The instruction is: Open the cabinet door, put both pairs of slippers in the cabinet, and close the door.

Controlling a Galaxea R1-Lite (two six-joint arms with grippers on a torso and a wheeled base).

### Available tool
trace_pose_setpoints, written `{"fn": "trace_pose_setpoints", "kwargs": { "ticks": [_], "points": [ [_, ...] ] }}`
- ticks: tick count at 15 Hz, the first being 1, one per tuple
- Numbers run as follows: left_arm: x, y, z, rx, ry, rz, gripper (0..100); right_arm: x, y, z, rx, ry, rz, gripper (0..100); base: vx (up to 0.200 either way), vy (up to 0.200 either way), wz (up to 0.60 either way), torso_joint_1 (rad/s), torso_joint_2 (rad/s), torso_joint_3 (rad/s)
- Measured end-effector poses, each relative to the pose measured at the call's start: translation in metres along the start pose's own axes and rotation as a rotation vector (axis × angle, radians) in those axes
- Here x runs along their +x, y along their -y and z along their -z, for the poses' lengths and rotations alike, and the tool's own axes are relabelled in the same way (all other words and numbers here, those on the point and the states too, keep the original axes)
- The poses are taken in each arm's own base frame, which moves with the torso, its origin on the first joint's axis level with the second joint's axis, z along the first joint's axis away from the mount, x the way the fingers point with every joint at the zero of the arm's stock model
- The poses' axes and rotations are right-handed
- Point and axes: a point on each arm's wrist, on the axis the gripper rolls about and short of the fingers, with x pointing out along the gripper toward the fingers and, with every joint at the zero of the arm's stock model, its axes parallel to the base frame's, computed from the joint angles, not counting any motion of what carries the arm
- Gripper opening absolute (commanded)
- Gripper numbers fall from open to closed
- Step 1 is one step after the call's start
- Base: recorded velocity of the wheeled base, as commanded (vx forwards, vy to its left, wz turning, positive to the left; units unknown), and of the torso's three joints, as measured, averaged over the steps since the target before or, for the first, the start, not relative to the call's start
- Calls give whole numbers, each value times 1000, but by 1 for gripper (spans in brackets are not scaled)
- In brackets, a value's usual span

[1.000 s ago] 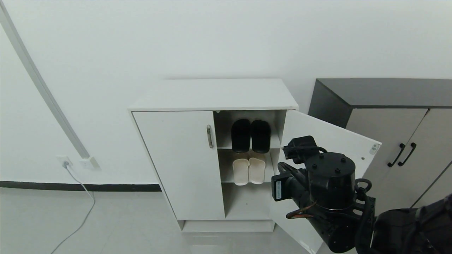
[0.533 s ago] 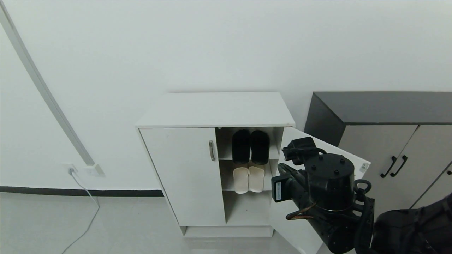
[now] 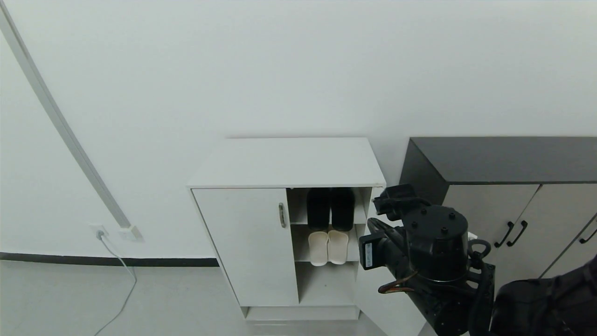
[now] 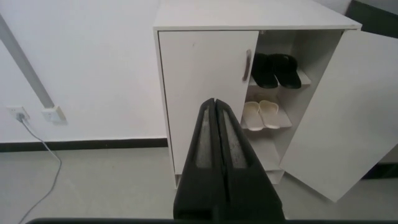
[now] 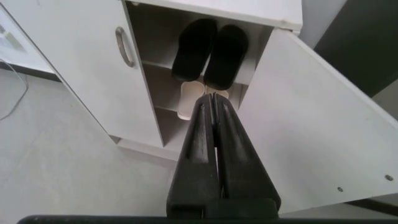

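The white cabinet (image 3: 284,163) stands against the wall, its left door (image 3: 247,247) closed and its right door (image 4: 336,112) swung open. Black slippers (image 3: 330,207) lie on the top shelf, with white slippers (image 3: 328,247) on the shelf below. My right arm (image 3: 419,252) hangs in front of the open door. In the right wrist view my right gripper (image 5: 210,99) is shut and empty, pointing at the shelves from a distance, and it partly covers the white slippers (image 5: 188,99). My left gripper (image 4: 214,102) is shut and empty, held well back from the closed door.
A dark grey cabinet (image 3: 503,158) with black handles stands directly right of the white one, behind the open door. A wall socket with a cable (image 3: 99,232) and a slanted conduit (image 3: 60,121) are at the left. The floor left of the cabinet is free.
The whole head picture has shifted: the cabinet now sits lower and smaller, so the camera has drawn back. The slippers stay on their shelves and the right arm keeps its place in the picture.
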Motion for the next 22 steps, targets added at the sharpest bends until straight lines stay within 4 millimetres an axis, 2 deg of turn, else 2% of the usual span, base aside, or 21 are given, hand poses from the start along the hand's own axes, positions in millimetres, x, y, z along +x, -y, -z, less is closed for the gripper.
{"fn": "trace_pose_setpoints", "kwargs": {
  "ticks": [3,10,13,18,22],
  "points": [
    [0,0,0,-1,0,0,0,-1,0,1,-4,-4,-2,0,0,0,0,172,-365,-204],
    [0,0,0,-3,0,0,0,1,-1,6,-25,-16,-2,0,0,0,-600,33,-60,-27],
    [0,0,0,-5,0,-2,0,3,0,7,-27,-18,4,0,0,0,0,0,0,0],
    [0,0,0,-5,0,-2,0,26,14,8,-15,-26,40,0,0,0,0,0,0,0],
    [0,0,0,-5,0,-2,0,33,18,8,-9,-25,57,0,-50,0,0,1,2,1]
  ]
}}
